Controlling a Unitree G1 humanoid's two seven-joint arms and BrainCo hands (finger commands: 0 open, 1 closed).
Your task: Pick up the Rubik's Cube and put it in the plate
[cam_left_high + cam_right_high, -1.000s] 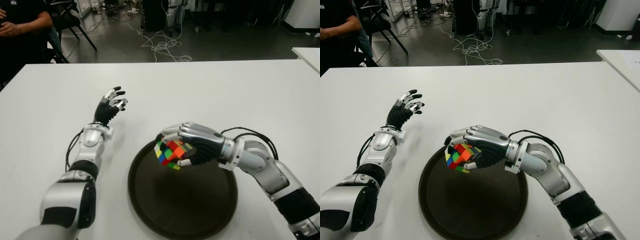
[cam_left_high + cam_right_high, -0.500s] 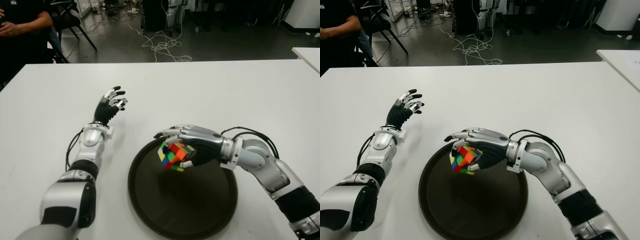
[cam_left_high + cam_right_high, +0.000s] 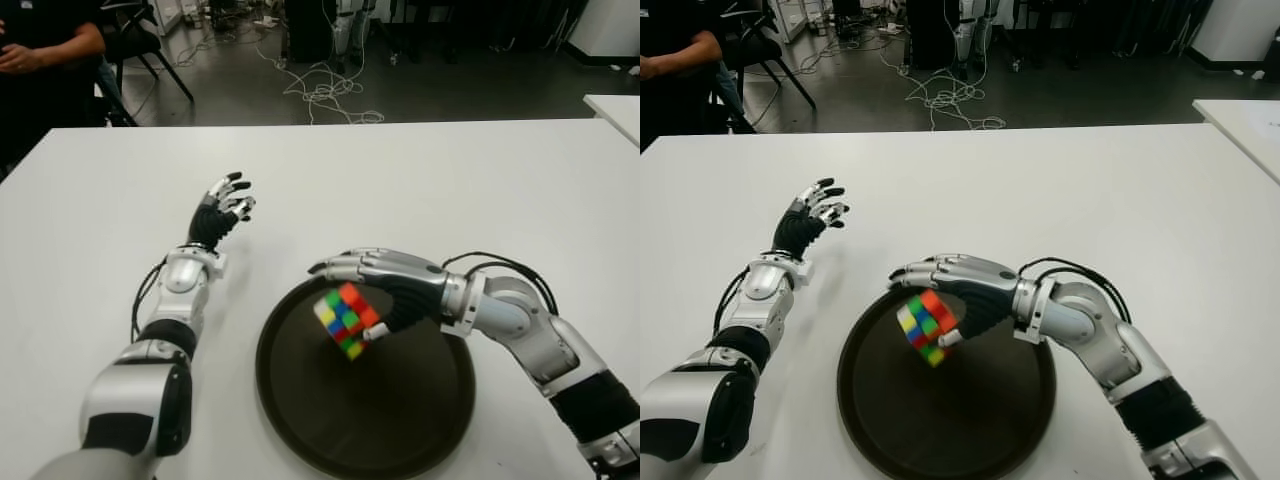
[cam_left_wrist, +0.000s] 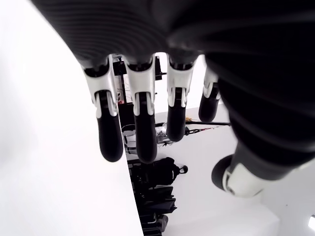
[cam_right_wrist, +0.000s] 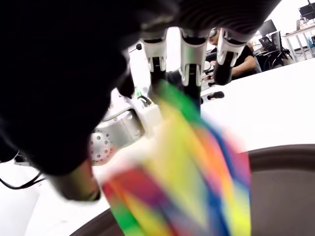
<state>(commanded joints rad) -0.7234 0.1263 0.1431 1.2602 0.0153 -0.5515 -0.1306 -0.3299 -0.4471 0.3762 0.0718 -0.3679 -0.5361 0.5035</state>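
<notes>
The Rubik's Cube [image 3: 345,320] is tilted on one corner just above the inner left part of the dark round plate [image 3: 400,410]. It shows blurred in the right wrist view [image 5: 187,172]. My right hand [image 3: 352,292] hovers over it with its fingers [image 3: 335,266] stretched out flat above the cube and the thumb tip beside its right face; no finger wraps it. My left hand [image 3: 225,205] stays idle on the left of the plate, raised off the white table [image 3: 450,190], its fingers [image 4: 138,123] spread and holding nothing.
A seated person [image 3: 40,50] and a chair are beyond the table's far left corner. Cables [image 3: 325,95] lie on the floor behind. A second white table [image 3: 615,110] shows at the far right edge.
The right hand's fingers have uncurled from the cube. The cube has slipped lower toward the plate and turned onto a corner. The left hand has not moved.
</notes>
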